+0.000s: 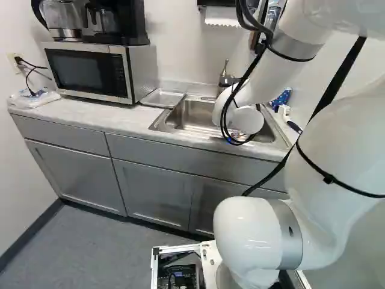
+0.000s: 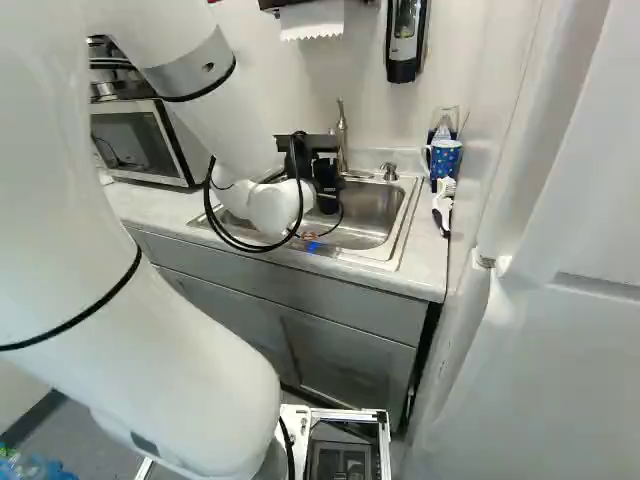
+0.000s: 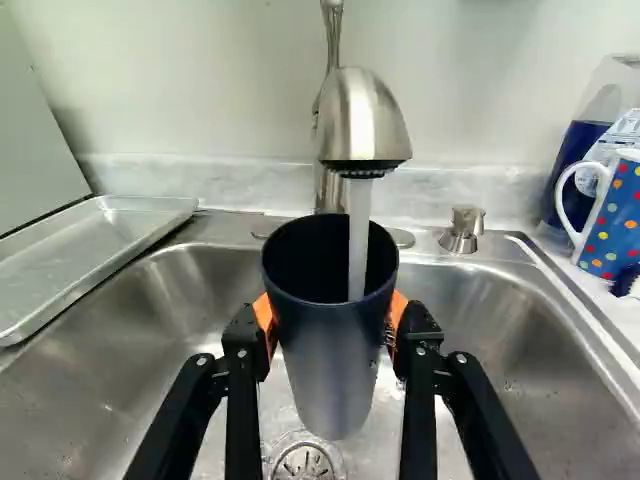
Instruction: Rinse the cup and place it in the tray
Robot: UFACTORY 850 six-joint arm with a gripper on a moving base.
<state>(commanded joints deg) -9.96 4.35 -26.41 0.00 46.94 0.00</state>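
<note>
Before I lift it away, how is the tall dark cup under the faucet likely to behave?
The tall, dark, tapering cup is probably stiff: its rim looks round between the jaws. Water pouring in likely adds weight, and the narrow base could let it tip.

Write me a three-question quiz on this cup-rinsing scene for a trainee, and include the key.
1. True or false: water from the faucet runs into the cup.
2. Where does the tray lie? A) under the faucet B) beside the sink C) on top of the microwave
3. Fill in: the gripper holds the cup between two pads coloured ____.

Key: 1 true; 2 B; 3 orange
</note>
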